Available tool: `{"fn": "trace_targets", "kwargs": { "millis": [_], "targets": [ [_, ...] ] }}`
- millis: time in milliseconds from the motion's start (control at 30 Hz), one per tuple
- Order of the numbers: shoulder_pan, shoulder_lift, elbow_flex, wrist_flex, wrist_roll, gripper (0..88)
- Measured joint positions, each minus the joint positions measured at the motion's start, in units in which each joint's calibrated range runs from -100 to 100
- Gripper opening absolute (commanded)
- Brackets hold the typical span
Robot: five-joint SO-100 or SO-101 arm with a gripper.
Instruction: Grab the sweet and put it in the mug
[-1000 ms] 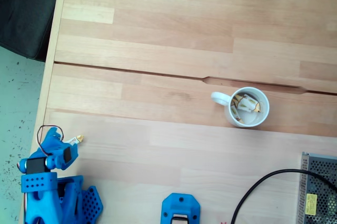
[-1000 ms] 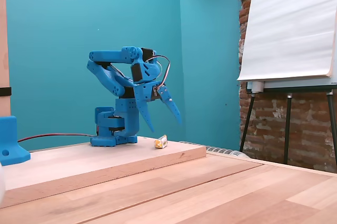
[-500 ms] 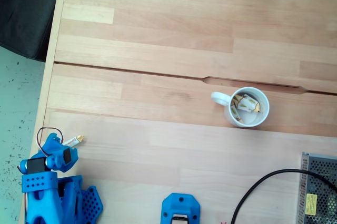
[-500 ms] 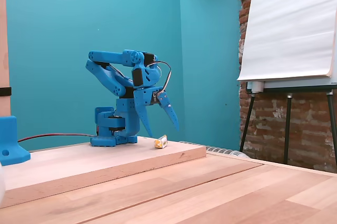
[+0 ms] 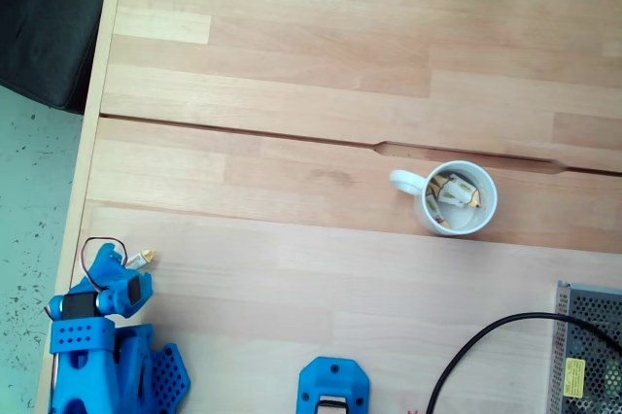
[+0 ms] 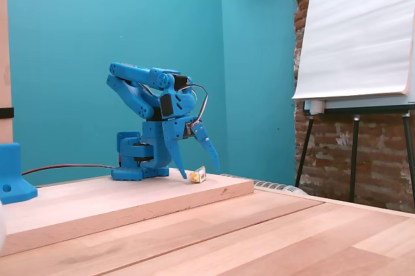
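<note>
Straddling the sweet (image 6: 199, 174) with spread fingers, the claw (image 6: 198, 172) partly hides it from above.

Bright, even daylight in both fixed views, soft weak shadows, slightly washed colours from above, mild softness overall, no strong glare, no visible edge distortion

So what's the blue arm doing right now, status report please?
Gripper open, straddling the sweet on the table, not gripped. Mug off across the table, sweets already inside. Path clear.
</note>
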Motion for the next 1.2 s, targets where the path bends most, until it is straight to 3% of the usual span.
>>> {"fn": "trace_targets", "kwargs": {
  "millis": [300, 767, 1200],
  "targets": [
    [0.4, 0.0, 0.4, 0.0, -0.3, 28.8],
    [0.4, -0.1, 1.2, 0.0, -0.4, 3.8],
    [1.4, -0.5, 0.9, -0.7, -0.2, 3.4]
  ]
}}
